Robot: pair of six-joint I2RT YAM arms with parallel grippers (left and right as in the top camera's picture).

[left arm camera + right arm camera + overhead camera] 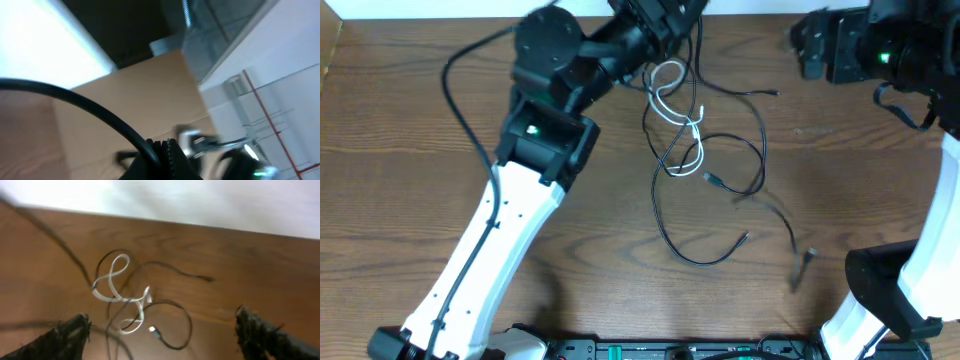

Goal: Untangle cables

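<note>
Several tangled cables point(125, 300) ahead of, and between, the wide-spread right fingers point(260, 335).

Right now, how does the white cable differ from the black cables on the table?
The white cable is pale; the black cables are dark. The white cable is bunched in tight loops, while the black cables spread wider, one sweeping in a long loop toward the near edge. The white cable looks shorter than the black cables. All are thin and cross one another.

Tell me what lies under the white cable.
Bare wooden table shows beneath the white cable. Black cables cross it, but which strand is uppermost at each crossing cannot be told.
</note>
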